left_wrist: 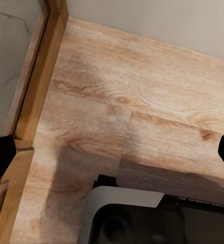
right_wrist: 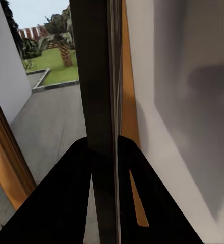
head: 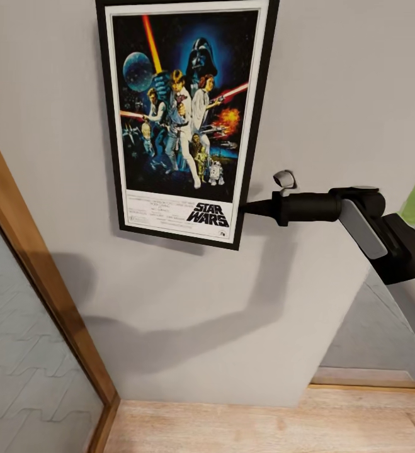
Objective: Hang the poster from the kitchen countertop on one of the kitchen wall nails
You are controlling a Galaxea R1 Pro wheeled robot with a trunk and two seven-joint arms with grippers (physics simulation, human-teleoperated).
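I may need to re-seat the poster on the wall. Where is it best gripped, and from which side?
Probably the lower right frame edge of the poster, approached from the right. It hangs flat against the wall, so only its thin black rim offers a hold. The right gripper already pinches that edge, its jaws closed across the rim in the right wrist view.

poster: black frame, white border, dark blue field w/ colourful figures, orange-red beams, black "star wars" logo on white strip. wall: plain light grey w/ darker grey shadows. right gripper: matte black, grey panel on arm. door frame: warm orange-brown wood. floor: pale tan wood grain planks. outside, right wrist view: green grass, grey paving.
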